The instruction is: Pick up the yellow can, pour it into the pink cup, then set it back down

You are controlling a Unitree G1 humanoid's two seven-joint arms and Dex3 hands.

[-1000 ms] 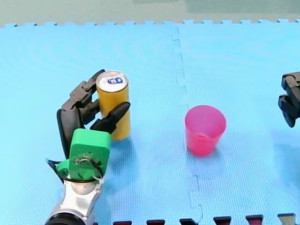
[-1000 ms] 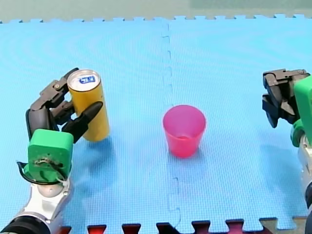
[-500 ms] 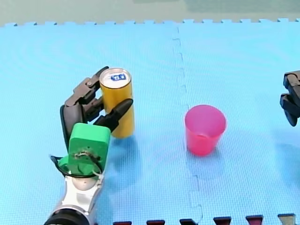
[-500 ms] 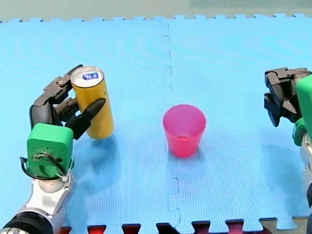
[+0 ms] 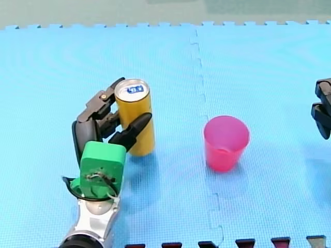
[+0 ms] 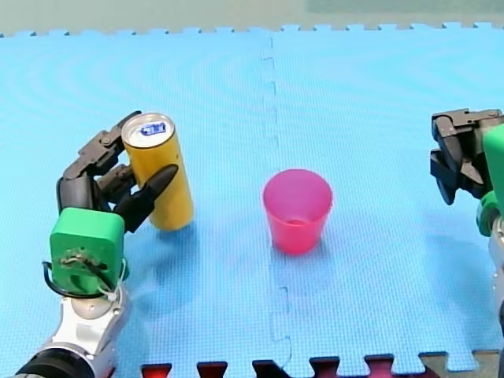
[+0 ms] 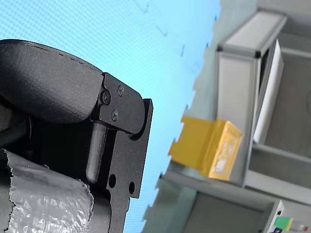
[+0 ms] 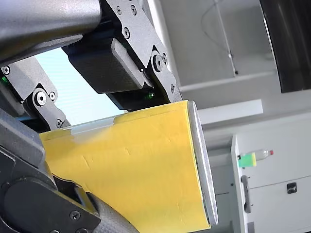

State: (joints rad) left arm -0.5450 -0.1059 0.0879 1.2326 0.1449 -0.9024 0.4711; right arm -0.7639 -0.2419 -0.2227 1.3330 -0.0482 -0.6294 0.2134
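Left of the pink cup (image 6: 297, 209), the left hand (image 6: 96, 185) has its fingers (image 6: 151, 189) closed around the yellow can (image 6: 170, 209), which is nearly upright and at or just above the blue mat (image 6: 354, 94). The grasp appears done; only setting down and letting go remain. The right hand (image 6: 459, 153) is at the mat's right edge, curled and holding nothing.
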